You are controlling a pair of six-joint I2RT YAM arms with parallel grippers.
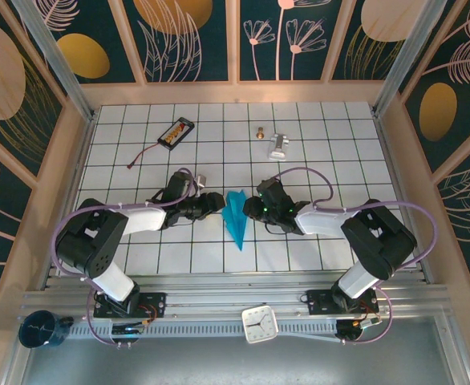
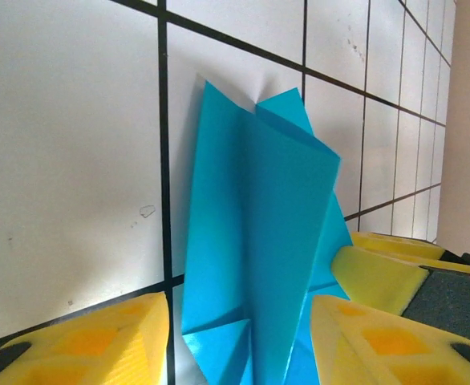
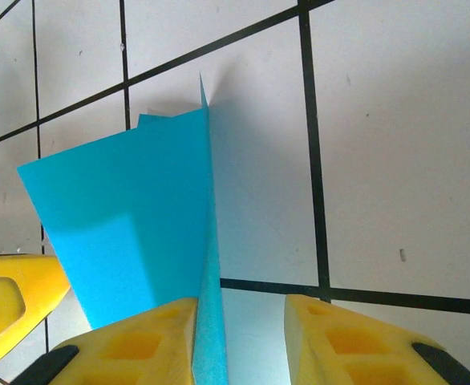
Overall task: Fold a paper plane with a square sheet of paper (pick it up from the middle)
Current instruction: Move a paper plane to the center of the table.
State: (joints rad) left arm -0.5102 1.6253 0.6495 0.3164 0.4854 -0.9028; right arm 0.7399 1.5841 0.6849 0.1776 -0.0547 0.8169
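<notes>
- Lying at the middle of the table (image 1: 339, 160), the plane (image 1: 237, 218) points its nose to 6 o'clock, toward the arm bases, with its wide tail at 12.
- The left gripper (image 1: 217, 202) sits at the plane's 10 o'clock and the right gripper (image 1: 255, 207) at its 2 o'clock, facing each other across the tail.
- In the left wrist view, the left gripper (image 2: 241, 341) has its yellow fingers (image 2: 91, 345) spread about halfway. The plane (image 2: 251, 224) lies between them, folds standing loosely, and a sliver of table shows beside the left finger, so nothing is pinched.
- In the right wrist view, the right gripper (image 3: 247, 337) has its fingers (image 3: 355, 337) partly spread. The plane (image 3: 131, 216) has one upright fold just beside the left finger, with bare table between it and the right finger, so this gripper holds nothing either.
- A battery pack (image 1: 176, 132) lies at the plane's 11 o'clock and a metal piece (image 1: 278, 146) at its 1 o'clock, both well apart from it.
</notes>
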